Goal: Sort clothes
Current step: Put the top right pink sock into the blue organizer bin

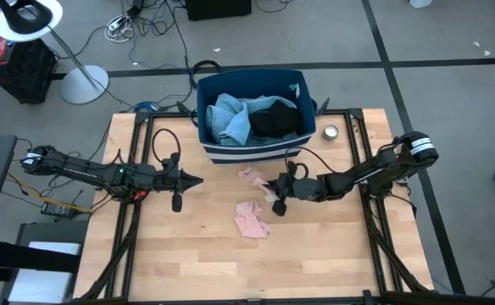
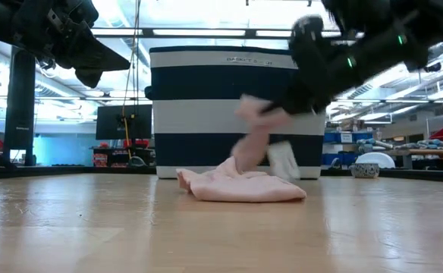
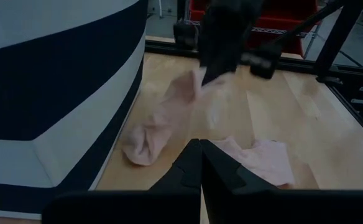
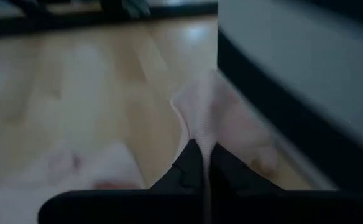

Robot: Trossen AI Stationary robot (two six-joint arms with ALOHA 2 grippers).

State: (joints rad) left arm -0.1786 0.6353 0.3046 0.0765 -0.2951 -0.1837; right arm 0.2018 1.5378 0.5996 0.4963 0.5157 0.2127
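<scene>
A pale pink garment [image 1: 253, 176] hangs from my right gripper [image 1: 269, 185], which is shut on it just in front of the navy bin with white stripes [image 1: 209, 152]. A second pink garment [image 1: 251, 219] lies flat on the table, nearer the front edge. Light blue denim [image 1: 230, 119] and a black piece [image 1: 273, 120] lie inside the bin. My left gripper [image 1: 198, 180] hovers shut and holding nothing to the left of the pink pieces, pointing toward them. My right gripper pinches the pink garment's upper end [image 4: 199, 127] between its two fingers. The fingers come from the table's right side, slanting a little downward. The garment trails below the fingers [image 3: 215, 68], and its lower end [image 3: 138, 149] rests on the table beside the bin's front wall.
A small round tin [image 1: 330, 132] sits to the right of the bin. Bare wood lies in front of the pink garments toward the near edge. Metal frame rails [image 1: 359, 144] run along the table's sides.
</scene>
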